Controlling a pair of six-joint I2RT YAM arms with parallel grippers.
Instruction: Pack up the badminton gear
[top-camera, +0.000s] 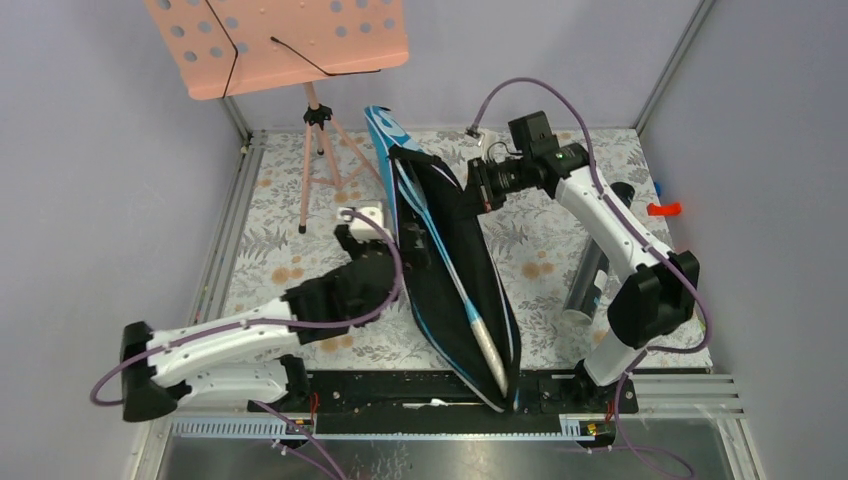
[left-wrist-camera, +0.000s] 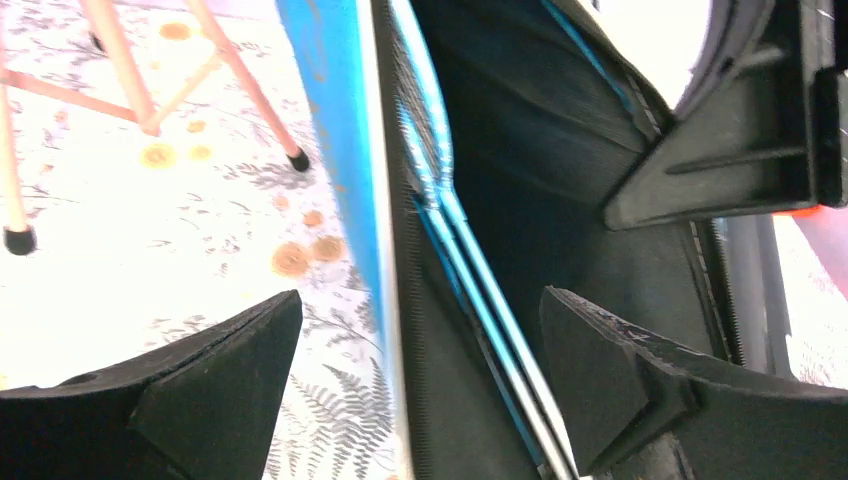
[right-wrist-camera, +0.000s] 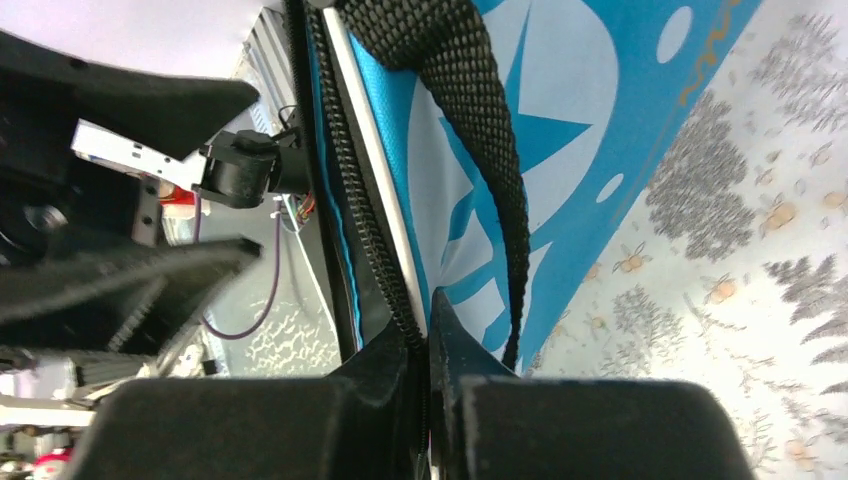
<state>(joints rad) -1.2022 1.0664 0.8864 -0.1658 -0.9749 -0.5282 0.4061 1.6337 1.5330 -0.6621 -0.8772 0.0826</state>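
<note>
The blue racket bag (top-camera: 440, 262) stands open on its edge in the middle of the table, its black lining showing. Two light-blue rackets (top-camera: 455, 272) lie inside, cream handles (top-camera: 486, 342) toward the near end. My right gripper (top-camera: 470, 192) is shut on the bag's zipper edge (right-wrist-camera: 400, 290) beside the black strap (right-wrist-camera: 500, 170). My left gripper (left-wrist-camera: 420, 370) is open, straddling the bag's left rim (left-wrist-camera: 395, 300), with one finger (left-wrist-camera: 200, 380) outside and the other near the racket shafts (left-wrist-camera: 480, 285). A dark tube (top-camera: 585, 285) lies right of the bag.
A pink perforated music stand (top-camera: 280, 40) on a tripod (top-camera: 318, 160) stands at the back left, one tripod foot (left-wrist-camera: 298, 160) close to the bag. A small orange object (top-camera: 662, 208) sits by the right wall. A black rail (top-camera: 400, 385) runs along the near edge.
</note>
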